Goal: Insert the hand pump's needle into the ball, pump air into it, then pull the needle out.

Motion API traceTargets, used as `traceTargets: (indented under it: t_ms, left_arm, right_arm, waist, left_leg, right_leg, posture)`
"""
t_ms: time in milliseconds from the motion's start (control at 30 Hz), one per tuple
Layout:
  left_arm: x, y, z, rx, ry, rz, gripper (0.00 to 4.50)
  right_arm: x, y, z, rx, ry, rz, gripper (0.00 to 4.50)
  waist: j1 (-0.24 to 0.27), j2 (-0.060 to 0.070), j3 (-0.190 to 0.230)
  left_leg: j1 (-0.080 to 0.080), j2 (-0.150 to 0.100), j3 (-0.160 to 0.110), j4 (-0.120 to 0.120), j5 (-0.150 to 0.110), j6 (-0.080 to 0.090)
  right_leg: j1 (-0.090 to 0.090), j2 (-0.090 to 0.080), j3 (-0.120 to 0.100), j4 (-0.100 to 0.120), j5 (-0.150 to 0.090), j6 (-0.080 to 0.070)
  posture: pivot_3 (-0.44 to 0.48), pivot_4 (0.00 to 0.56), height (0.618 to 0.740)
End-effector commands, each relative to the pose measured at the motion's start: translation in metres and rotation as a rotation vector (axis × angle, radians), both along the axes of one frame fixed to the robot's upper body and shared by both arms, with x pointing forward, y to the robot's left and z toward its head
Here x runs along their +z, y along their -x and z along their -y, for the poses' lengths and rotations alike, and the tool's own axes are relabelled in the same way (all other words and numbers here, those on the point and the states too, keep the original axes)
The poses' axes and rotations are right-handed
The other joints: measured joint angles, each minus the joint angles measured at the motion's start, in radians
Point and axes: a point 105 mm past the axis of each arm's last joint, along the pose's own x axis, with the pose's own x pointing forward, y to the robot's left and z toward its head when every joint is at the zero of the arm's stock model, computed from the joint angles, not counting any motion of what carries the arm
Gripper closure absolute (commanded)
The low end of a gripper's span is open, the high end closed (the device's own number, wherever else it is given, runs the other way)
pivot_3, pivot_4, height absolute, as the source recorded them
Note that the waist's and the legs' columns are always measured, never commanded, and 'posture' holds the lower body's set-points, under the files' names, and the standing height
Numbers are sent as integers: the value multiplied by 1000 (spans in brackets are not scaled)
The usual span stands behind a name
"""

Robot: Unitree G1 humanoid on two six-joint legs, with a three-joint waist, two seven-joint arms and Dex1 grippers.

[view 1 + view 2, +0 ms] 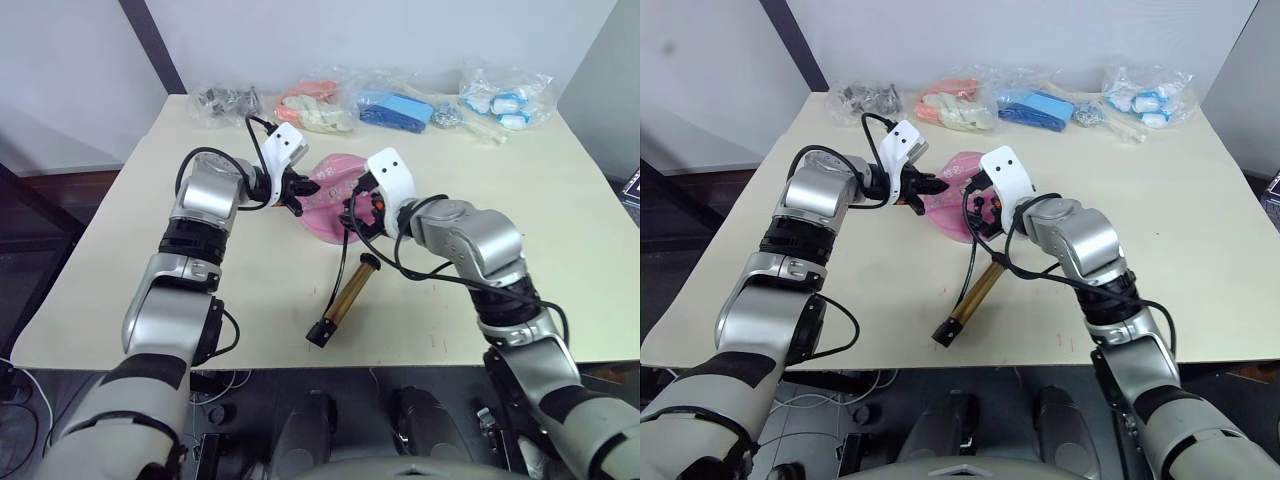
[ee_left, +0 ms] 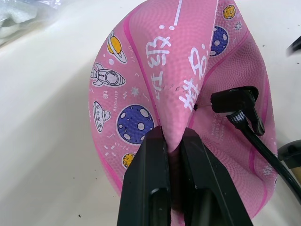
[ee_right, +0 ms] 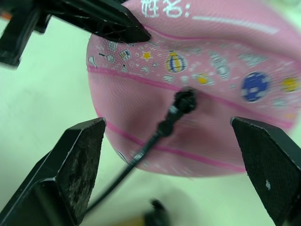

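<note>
The counter (image 1: pixel 560 230) is a pale sheet with wide bare room on its right half and along its near edge; its left edge falls away to dark floor. Along the far edge lie four clear bags: one of dark metal bits (image 1: pixel 225 100), one of orange-pink pieces (image 1: pixel 315 105), one of blue pieces (image 1: pixel 395 108) and one of white and blue pieces (image 1: pixel 505 100). They sit well apart from the work, so nothing crowds the middle of the counter.

The ball (image 1: pixel 335 205), pink, printed with rockets and planets, hangs limp and creased above the counter's centre, between the two arms. The left gripper (image 2: pixel 173 141) has its jaws clenched on a raised fold of the ball's skin. The right gripper (image 3: pixel 169 141) hovers just beside the ball with its jaws spread wide, grasping nothing.

One hand pump (image 1: pixel 350 295), a brass tube with black ends, lies flat on the counter near the ball, toward the near edge, one end under the right wrist. Its thin black hose (image 3: pixel 141 153) runs up to the ball. The black fitting (image 2: pixel 233 100) rests against the pink skin, and the needle (image 2: pixel 203 106) shows as a short pin reaching the valve dot (image 2: pixel 194 107).
</note>
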Motion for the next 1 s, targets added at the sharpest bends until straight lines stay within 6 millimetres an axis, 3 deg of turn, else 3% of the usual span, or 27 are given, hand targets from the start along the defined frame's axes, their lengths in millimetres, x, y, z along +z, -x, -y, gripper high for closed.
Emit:
traceTargets:
  t_ms: [33,167,600,733,1000]
  left_arm:
    - [-18,2,2,1,-20,-55,4500]
    - [-18,2,1,3,-21,-54,4500]
    - [-19,4,-1,5,-26,-54,4500]
    - [-18,3,0,7,-25,-52,4500]
    - [-18,3,0,10,-24,-49,4500]
  right_arm:
    - [17,-9,-1,-29,-48,33,43]
    - [18,-19,-6,-74,-82,7,1160]
    - [15,-30,-14,-154,-135,-38,1160]
    - [12,-30,-16,-159,-136,-49,2384]
    - [9,-31,-18,-189,-140,-67,2384]
  waist:
    - [3,0,0]
    - [3,0,0]
    - [1,0,0]
    - [0,0,0]
    - [-1,0,0]
  left_leg:
    - [0,0,0,0,0,0]
    - [-1,0,0,0,0,0]
    - [-1,0,0,-1,0,0]
    - [-1,0,-1,-1,0,0]
    - [-1,0,-1,-1,0,0]
  right_leg:
    - [0,0,0,0,0,0]
    - [0,0,0,-1,2,-3]
    - [0,0,0,-1,2,-3]
    - [0,0,0,-1,2,-3]
    - [0,0,0,-1,2,-3]
  posture:
    - [0,150,740]
    - [0,150,740]
    - [0,150,740]
    - [0,150,740]
    - [0,150,740]
